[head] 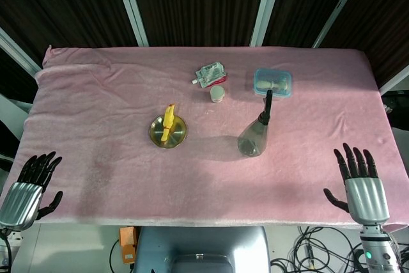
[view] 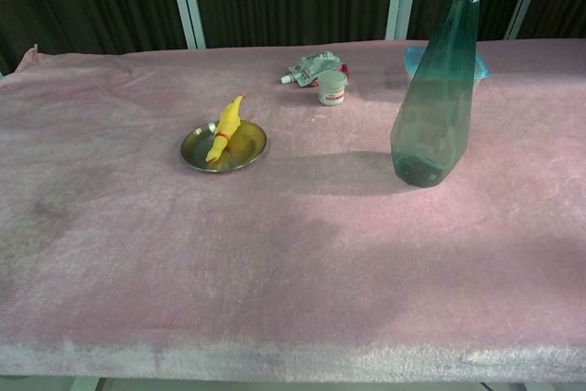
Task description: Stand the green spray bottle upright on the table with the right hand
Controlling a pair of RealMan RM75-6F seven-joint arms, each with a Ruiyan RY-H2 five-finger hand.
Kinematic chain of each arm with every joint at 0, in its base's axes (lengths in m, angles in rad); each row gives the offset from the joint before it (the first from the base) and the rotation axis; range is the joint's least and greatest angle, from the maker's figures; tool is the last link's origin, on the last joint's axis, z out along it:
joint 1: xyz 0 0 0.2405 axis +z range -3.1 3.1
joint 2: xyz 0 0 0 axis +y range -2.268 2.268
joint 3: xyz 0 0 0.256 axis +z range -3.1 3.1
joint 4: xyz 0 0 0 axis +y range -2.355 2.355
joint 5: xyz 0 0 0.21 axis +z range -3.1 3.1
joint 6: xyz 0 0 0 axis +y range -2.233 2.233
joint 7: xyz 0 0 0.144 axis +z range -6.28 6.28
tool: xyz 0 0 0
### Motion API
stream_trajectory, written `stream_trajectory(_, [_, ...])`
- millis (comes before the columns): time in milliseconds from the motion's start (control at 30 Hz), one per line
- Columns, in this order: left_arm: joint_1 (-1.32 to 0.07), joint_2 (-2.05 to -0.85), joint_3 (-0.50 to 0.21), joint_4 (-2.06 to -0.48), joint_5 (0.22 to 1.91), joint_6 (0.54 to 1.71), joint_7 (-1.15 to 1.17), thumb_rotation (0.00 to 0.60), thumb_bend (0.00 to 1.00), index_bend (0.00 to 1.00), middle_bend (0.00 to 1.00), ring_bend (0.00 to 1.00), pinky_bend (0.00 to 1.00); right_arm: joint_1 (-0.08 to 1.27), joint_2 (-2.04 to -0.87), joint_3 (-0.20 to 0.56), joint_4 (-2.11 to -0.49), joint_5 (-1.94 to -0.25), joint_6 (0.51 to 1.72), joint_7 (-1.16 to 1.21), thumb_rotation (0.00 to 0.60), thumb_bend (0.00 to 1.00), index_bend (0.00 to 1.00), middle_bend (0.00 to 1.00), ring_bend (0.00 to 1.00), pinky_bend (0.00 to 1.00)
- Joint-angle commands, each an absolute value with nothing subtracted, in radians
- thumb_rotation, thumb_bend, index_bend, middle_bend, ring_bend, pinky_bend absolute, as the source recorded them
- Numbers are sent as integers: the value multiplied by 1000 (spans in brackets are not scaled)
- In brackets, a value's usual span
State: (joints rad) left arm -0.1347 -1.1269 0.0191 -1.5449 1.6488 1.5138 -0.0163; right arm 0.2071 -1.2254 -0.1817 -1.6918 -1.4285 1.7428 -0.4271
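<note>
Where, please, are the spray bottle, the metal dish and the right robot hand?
spray bottle (view: 430, 107), chest view, on its green body.
metal dish (head: 178, 134), head view, on its bare right rim.
right robot hand (head: 363, 193), head view, on its silver back.

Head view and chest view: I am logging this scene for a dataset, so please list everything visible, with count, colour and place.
Green translucent plastic spray bottle: one, green with dark nozzle, standing upright right of centre, untouched.
Round metal dish: one, brassy, left of centre.
Yellow rubber toy: one, yellow, lying in the dish.
Small white jar: one, white, behind centre.
Crumpled silver pouch: one, silver and red, just behind the jar.
Clear blue-rimmed plastic box: one, far side, behind the bottle.
Pink cloth-covered table: one, pink.
Left hand: near left edge, open.
Right hand: near right edge, open.
</note>
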Motion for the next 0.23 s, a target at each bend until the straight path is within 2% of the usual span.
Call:
stream_trajectory(33, [-134,-1128,19,-1546,1648,1513,-13,600,392,0,0,0,0,157,-1258,-173,-1648,-1457,1746,-368,600,327,0,0,0,0])
stream_trajectory(233, [-132,-1126,19,-1548,1646,1513,-14,600,393,0,0,0,0,142,-1243,-149,-1656,-1471,1711,-346,600,327,0,0,0,0])
